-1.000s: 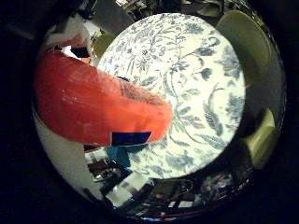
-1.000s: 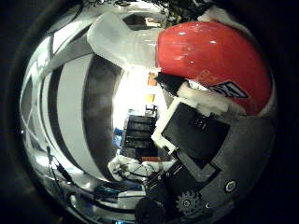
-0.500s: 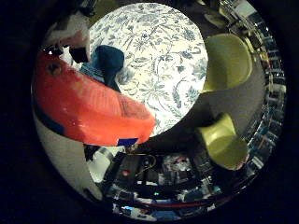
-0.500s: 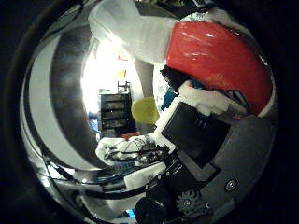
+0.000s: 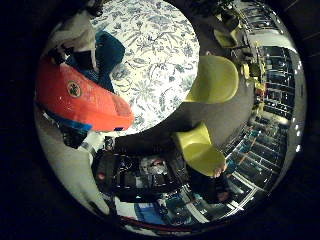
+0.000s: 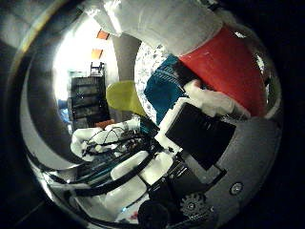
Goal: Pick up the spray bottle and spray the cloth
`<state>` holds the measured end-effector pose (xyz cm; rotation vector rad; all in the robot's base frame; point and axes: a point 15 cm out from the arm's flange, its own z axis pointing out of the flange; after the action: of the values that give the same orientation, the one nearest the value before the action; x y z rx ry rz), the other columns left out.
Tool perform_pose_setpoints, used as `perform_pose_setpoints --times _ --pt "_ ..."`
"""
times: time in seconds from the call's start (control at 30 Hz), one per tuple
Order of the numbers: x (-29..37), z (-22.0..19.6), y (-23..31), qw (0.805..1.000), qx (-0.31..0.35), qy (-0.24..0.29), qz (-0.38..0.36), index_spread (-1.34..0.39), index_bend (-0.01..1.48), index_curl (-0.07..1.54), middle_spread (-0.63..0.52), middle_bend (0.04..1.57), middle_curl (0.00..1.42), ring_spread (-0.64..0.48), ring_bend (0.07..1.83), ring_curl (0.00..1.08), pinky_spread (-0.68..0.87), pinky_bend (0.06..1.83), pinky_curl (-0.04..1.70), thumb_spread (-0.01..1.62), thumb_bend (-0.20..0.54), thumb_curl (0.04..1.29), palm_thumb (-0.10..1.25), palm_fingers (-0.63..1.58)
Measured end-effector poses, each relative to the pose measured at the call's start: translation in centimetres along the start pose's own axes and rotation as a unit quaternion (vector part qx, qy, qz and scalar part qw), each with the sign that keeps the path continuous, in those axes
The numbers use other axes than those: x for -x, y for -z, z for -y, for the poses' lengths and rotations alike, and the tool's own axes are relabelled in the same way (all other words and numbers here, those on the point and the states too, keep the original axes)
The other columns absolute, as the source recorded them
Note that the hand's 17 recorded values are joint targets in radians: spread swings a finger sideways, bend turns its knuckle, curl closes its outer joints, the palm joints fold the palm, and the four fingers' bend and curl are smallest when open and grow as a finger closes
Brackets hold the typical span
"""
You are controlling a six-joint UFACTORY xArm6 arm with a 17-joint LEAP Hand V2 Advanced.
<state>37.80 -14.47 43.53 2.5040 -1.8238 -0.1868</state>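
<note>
The spray bottle is red with a blue label patch and lies close against my palm in the right little finger side palm view. In the right thumb side palm view its red body joins a white top. My hand is curled round it, with a white finger part across the red body. The bottle hangs above the table. The teal cloth lies on the round table with a blue flowered cover, just beyond the bottle. The right thumb side palm view shows the cloth beside the bottle.
Two yellow-green chairs stand by the table's edge. A yellow-green chair also shows in the right thumb side palm view. Dark shelving and bright windows lie farther off. Robot base parts and clutter sit below.
The camera has lifted and tilted with the hand: the table looks smaller and farther, and the teal cloth and both chairs have come further into view. The bottle stays in the hand.
</note>
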Motion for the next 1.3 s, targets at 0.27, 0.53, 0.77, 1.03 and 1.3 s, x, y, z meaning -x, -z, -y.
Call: perform_pose_setpoints --times 0.27,0.53,0.77,1.03,1.3 --pt "3.3 0.9 1.6 0.997 0.019 0.035 -0.06 -0.19 1.12 0.77 -0.07 1.36 0.6 -0.16 1.46 0.59 -0.19 1.37 0.76 0.66 -0.018 0.9 1.07 1.2" --pt "5.8 1.3 0.9 0.991 0.068 0.057 -0.099 -0.19 1.11 0.77 -0.07 1.36 0.6 -0.16 1.46 0.59 -0.2 1.36 0.77 0.66 -0.018 0.9 1.06 1.2" --pt "6.7 -0.4 -2.1 0.975 0.137 0.071 -0.161 -0.19 1.11 0.78 -0.07 1.36 0.6 -0.16 1.46 0.59 -0.2 1.36 0.77 0.66 -0.018 0.9 1.06 1.2" --pt "6.6 -1.5 -5.6 0.948 0.193 0.082 -0.239 -0.19 1.1 0.78 -0.07 1.36 0.6 -0.16 1.46 0.59 -0.2 1.35 0.78 0.66 -0.018 0.9 1.06 1.2" --pt "6.9 -1.0 -6.1 0.946 0.186 0.085 -0.25 -0.19 1.1 0.78 -0.07 1.36 0.61 -0.16 1.46 0.59 -0.2 1.35 0.78 0.66 -0.018 0.9 1.06 1.2"
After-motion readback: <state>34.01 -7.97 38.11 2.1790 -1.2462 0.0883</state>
